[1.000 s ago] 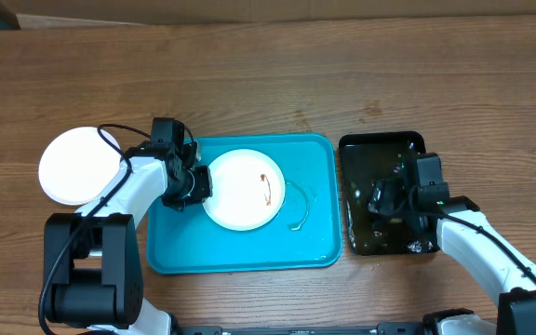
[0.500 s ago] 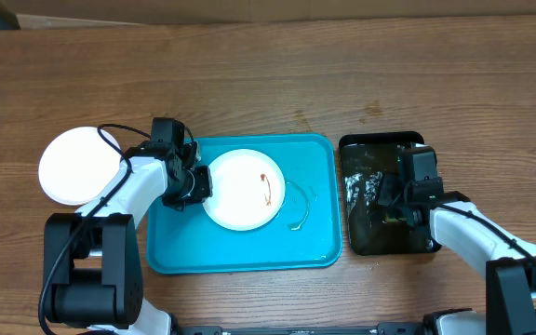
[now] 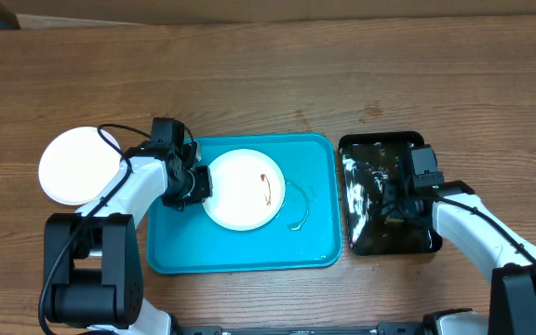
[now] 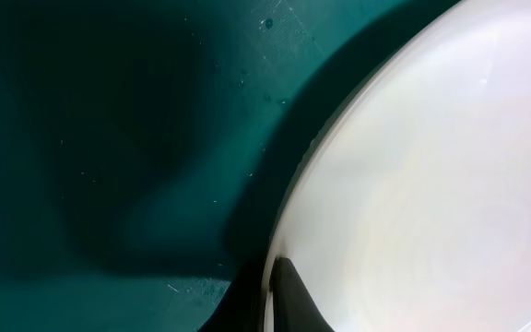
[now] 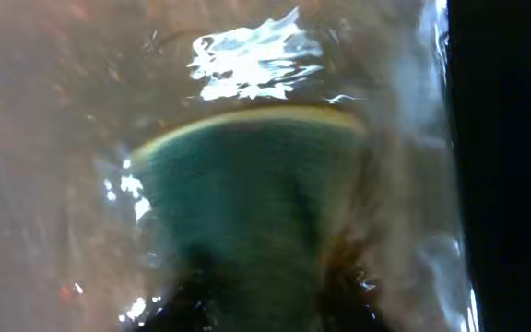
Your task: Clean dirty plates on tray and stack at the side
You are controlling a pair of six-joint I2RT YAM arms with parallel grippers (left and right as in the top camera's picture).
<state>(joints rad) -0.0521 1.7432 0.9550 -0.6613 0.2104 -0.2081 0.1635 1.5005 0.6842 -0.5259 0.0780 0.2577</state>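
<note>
Smeared plate (image 3: pixel 243 189) lies centre of turquoise tray (image 3: pixel 314 249); left gripper (image 3: pixel 201 183) clamped on its left rim; likely stiff, slick, breakable; thin rim the only hold; right gripper (image 3: pixel 394 200) at sponge (image 5: pixel 247 184) in black tray (image 3: pixel 380 144), grip unclear.

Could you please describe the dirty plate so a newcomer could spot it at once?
Find the big blue tray in the middle of the wooden table. The white plate lying in it is the one. Unlike the plain plate on the bare wood to its left, it has a reddish-brown smear.
</note>
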